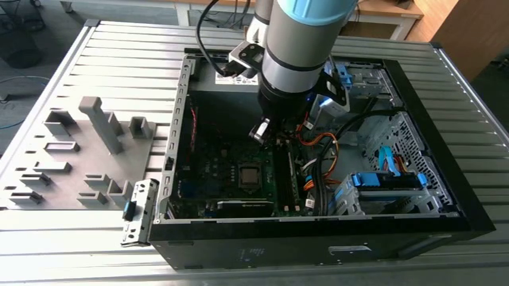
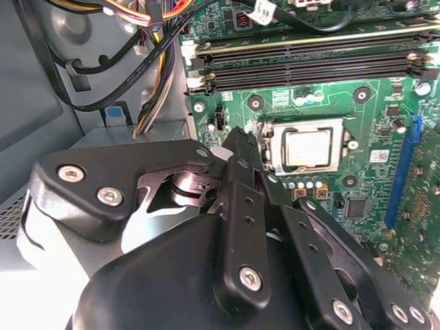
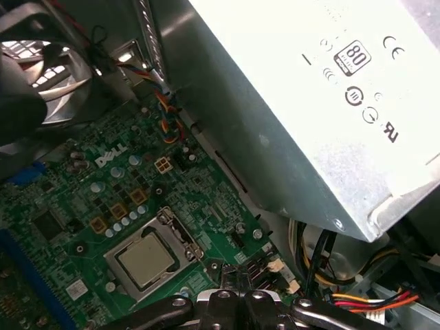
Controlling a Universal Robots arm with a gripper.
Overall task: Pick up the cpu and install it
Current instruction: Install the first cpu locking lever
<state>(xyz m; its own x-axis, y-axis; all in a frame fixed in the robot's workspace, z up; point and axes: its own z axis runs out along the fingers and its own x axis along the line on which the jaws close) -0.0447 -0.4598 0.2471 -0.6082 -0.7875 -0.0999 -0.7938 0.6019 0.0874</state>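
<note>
I see the cpu lying flat, face up, square in its socket inside the open case; my gripper hovers above, fingers pressed together, empty.

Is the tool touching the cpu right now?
Apart. In the second wrist view the tool ends short of the cpu, which sits in its socket with bare green motherboard showing between them.
</note>
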